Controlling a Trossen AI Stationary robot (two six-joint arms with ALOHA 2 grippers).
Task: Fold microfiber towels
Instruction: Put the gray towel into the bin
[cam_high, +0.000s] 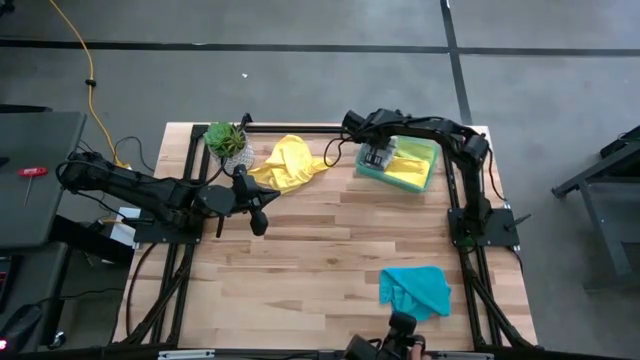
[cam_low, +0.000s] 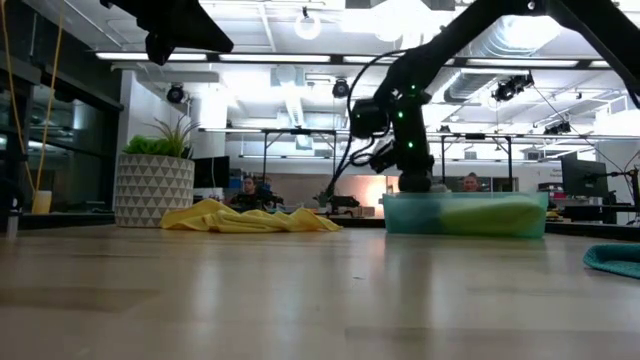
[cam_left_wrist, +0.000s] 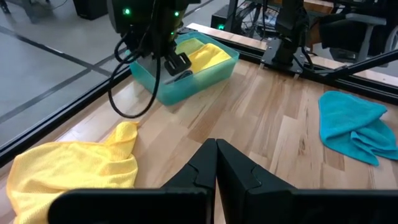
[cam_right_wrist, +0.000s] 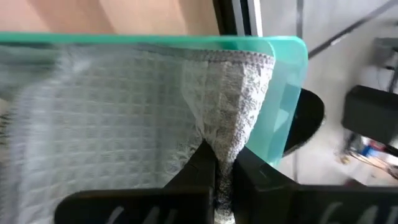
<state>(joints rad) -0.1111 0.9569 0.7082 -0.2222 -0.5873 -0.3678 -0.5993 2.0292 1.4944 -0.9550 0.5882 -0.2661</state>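
Only right wrist view shows grey towel (cam_right_wrist: 231, 99) pinched.

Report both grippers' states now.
Left gripper: shut, empty, above the table.
Right gripper: shut on the grey towel in the tray.

Yellow towel (cam_high: 288, 163) crumpled, teal towel (cam_high: 415, 290) rumpled, grey towel (cam_right_wrist: 124, 112) pinched

Bright ceiling lights (cam_low: 308, 24) are glowing over an open workshop; a grey concrete floor (cam_high: 300, 90) is surrounding the wooden bench (cam_high: 320, 250), desks standing far back.
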